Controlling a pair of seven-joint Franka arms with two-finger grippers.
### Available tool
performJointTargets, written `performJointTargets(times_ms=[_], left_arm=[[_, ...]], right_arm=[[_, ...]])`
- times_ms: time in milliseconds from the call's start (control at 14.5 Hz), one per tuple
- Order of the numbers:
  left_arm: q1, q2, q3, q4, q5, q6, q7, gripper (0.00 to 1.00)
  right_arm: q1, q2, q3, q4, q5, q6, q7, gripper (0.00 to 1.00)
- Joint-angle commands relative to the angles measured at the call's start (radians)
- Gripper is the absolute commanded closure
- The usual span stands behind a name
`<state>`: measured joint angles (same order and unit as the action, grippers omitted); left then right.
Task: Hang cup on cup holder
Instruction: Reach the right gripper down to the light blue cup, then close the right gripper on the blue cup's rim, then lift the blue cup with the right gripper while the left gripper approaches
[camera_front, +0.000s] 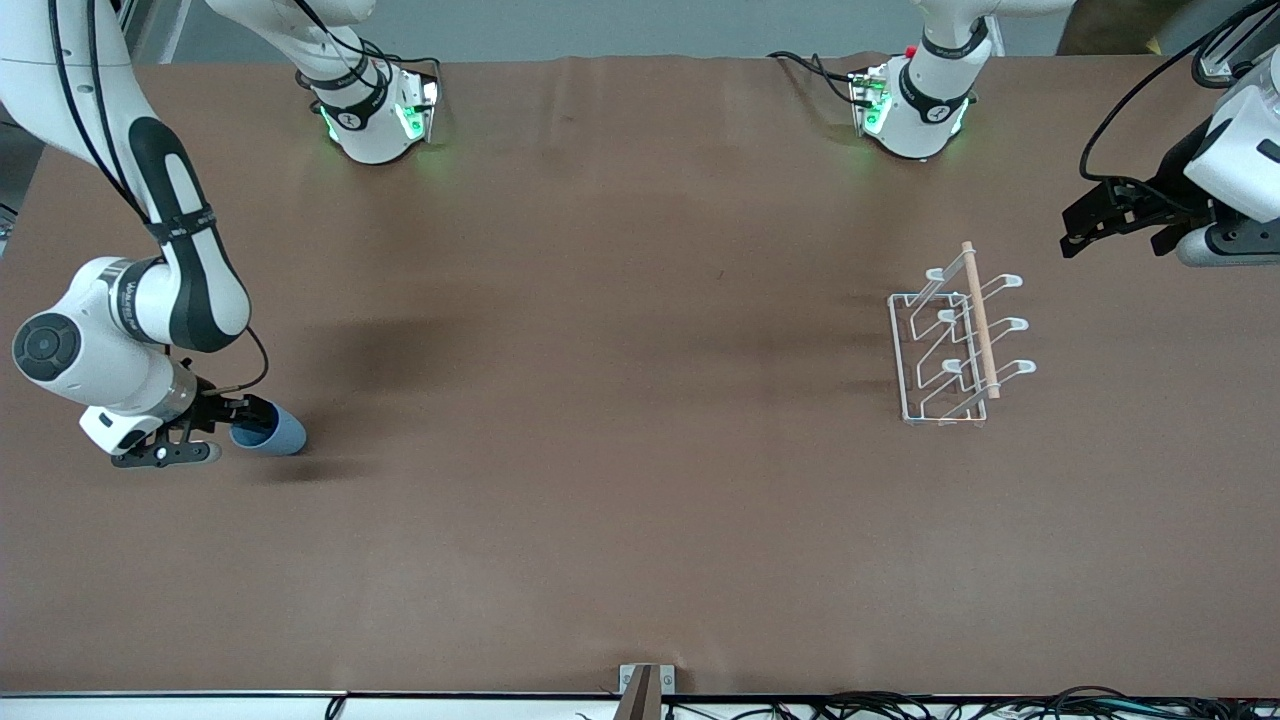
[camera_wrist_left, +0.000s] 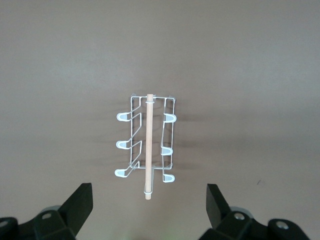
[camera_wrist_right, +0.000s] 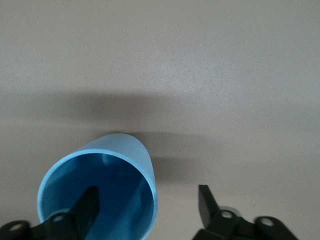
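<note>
The right gripper (camera_wrist_right: 147, 205) is down at the light blue cup (camera_front: 272, 428) near the right arm's end of the table (camera_front: 600, 500). One finger (camera_wrist_right: 87, 205) is inside the cup's mouth and one is outside its wall, with a gap showing, so nothing is pinched yet. The cup is smooth, round plastic, so I think it could slip or tip if squeezed badly. The white wire cup holder (camera_front: 950, 345), with round-tipped prongs and a wooden rod (camera_front: 980, 320), stands well apart toward the left arm's end. The left gripper (camera_wrist_left: 149, 212) waits wide open above it.
</note>
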<state>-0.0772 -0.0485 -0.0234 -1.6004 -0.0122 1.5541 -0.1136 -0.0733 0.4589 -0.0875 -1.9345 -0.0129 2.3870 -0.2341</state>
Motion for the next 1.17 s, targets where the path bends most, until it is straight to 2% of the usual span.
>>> performJointTargets(times_ms=[0,138,206,275,551,826,1101], left_arm=[[-0.003,-0.004,-0.003,0.0,0.021,-0.008,-0.004,0.0],[-0.003,-0.004,-0.003,0.002,0.02,-0.008,-0.003,0.0],[-0.003,-0.004,-0.003,0.002,0.02,-0.008,-0.003,0.0],[-0.003,-0.002,-0.003,0.002,0.02,-0.008,-0.003,0.0],[-0.003,-0.002,-0.003,0.005,0.02,-0.008,-0.003,0.0],[-0.004,-0.002,-0.003,0.005,0.018,-0.008,-0.004,0.0],[-0.003,-0.002,-0.003,0.007,0.018,-0.008,-0.003,0.0]], right_arm=[[-0.013,0.003,0.008,-0.011,0.023,0.014,-0.004,0.52],[-0.013,0.004,0.008,-0.008,0.071,0.012,-0.008,0.75],[-0.013,0.004,0.008,-0.008,0.073,0.014,-0.008,0.94],[-0.013,0.004,0.008,-0.006,0.077,0.014,-0.008,1.0],[-0.01,-0.003,0.006,0.023,0.077,-0.032,-0.011,1.0],[0.0,-0.017,0.009,0.196,0.09,-0.294,0.001,1.0],[0.056,-0.126,0.015,0.204,0.221,-0.435,0.002,0.99]])
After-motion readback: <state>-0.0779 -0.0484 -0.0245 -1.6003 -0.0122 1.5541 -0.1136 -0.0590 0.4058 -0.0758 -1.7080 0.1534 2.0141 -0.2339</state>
